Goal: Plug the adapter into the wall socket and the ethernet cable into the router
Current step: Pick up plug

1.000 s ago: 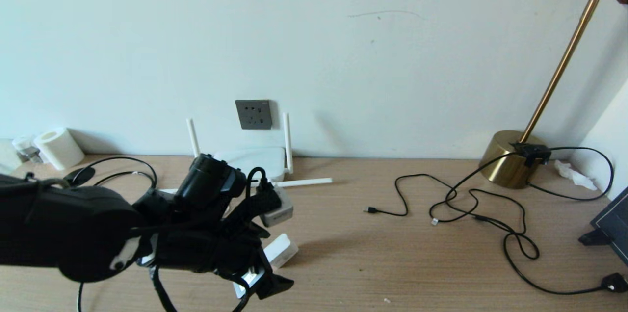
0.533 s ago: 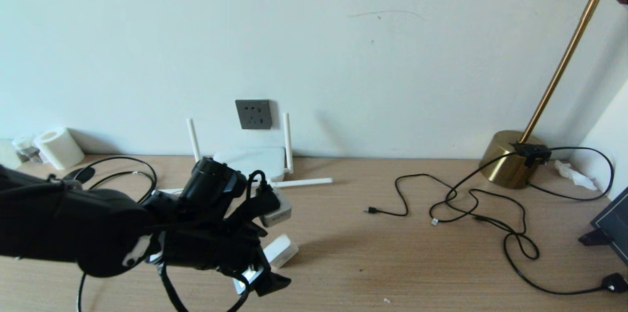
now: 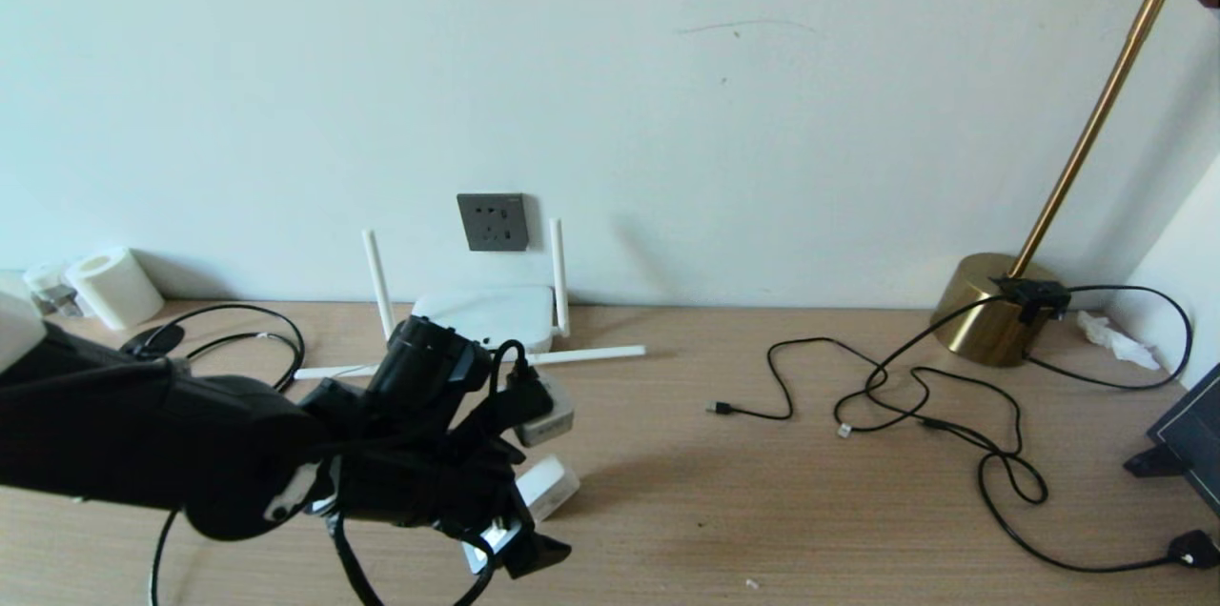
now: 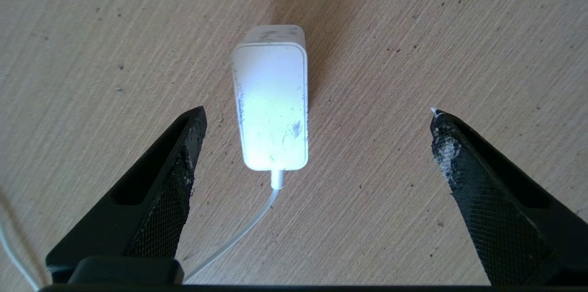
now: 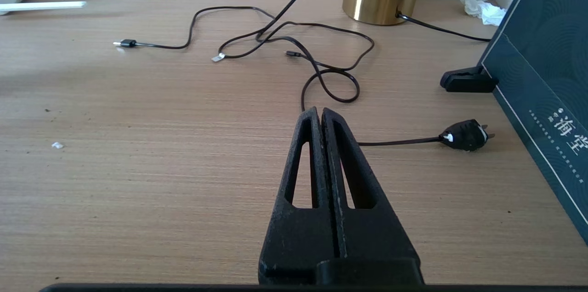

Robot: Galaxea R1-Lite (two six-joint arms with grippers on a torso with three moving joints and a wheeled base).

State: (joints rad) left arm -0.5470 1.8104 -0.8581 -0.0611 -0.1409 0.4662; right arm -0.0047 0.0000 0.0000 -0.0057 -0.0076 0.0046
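Observation:
The white adapter [image 3: 551, 484] lies flat on the wooden table, its thin white cord [image 4: 248, 227] trailing back toward my left wrist. My left gripper [image 3: 534, 515] hovers over it, open; in the left wrist view the adapter [image 4: 271, 103] sits between the fingertips, nearer one finger, with the left gripper [image 4: 318, 112] touching nothing. The dark grey wall socket [image 3: 493, 221] is on the wall above the white router [image 3: 486, 313]. A thick black loop, likely the ethernet cable [image 3: 233, 306], lies left of the router. My right gripper [image 5: 320, 110] is shut and empty above bare table.
The grey-white cube [image 3: 550, 417] with a black plug in it is the camera on my left wrist. Thin black cords [image 3: 905, 396] sprawl across the right half toward a brass lamp base [image 3: 991, 306]. A black plug [image 5: 464, 135] and a dark blue box [image 5: 542, 67] are at far right.
My left arm has shifted slightly right and toward the wall, uncovering the router's flat-lying left antenna. The adapter has not moved, and the gripper stays open over it.

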